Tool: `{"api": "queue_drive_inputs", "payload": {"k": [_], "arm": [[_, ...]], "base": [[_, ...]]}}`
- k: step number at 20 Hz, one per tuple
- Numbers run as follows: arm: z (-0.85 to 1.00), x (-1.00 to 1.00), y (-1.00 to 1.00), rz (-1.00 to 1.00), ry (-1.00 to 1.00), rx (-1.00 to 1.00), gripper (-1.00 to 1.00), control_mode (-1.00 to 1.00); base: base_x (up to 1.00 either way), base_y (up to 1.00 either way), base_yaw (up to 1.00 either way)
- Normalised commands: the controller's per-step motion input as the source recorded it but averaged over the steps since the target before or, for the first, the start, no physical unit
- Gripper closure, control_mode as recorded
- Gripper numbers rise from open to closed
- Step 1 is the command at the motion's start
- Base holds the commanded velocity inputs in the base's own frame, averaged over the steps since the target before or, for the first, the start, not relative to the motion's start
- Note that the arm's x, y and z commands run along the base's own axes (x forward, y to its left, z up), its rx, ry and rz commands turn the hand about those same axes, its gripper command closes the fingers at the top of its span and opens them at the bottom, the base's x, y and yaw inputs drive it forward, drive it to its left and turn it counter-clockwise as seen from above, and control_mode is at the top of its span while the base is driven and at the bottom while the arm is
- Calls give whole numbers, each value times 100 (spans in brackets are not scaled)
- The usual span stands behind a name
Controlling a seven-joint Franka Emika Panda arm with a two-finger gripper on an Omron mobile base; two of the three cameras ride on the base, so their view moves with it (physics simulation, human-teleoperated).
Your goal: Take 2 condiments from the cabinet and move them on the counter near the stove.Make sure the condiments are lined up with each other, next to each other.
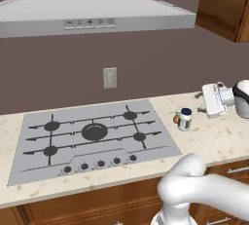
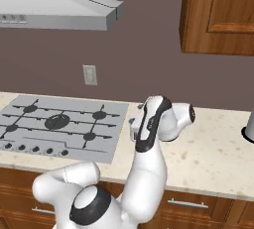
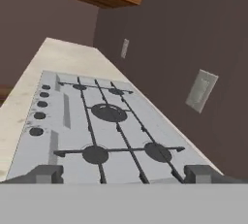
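While the white arm reaches over the counter (image 1: 221, 141) to the right of the stove (image 1: 92, 134), its gripper (image 1: 200, 102) hangs above the counter's back edge with its jaws spread wide and nothing between them. In the hand view the two dark fingertips (image 3: 46, 173) sit far apart at the bottom, with the stove, counter, wall and a cabinet showing past them.

Just in front of the gripper and slightly to its left, a white jar (image 1: 185, 119) with a dark blue lid stands upright on the counter. A much smaller tan-brown shaker (image 1: 176, 118) stands right against the jar's left side, on the side nearer the stove. Both rest close to the stove's right edge, towards its back right corner, apart from the gripper.

The stove is flat and grey with five black burners and a row of dark knobs along its front edge. A grey range hood (image 1: 92, 9) hangs above it. A white wall outlet (image 1: 110, 78) sits on the brown wall behind. A brown wood cabinet (image 2: 221, 12) hangs at the upper right, above the counter.
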Motion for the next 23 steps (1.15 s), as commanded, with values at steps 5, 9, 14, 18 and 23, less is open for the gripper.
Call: {"api": "queue_drive_inputs", "payload": {"k": [5,9,14,18,23], "arm": [[24,-100,21,0,-15,-29,-100,-100],[39,-100,43,1,-20,-33,-100,-100],[59,-90,64,6,-24,-34,-100,-100],[56,-66,72,9,-23,-36,-100,-100],[45,-35,72,11,-12,-37,-100,-100]], "base": [[0,0,0],[0,0,0],[0,0,0],[0,0,0],[0,0,0]]}}
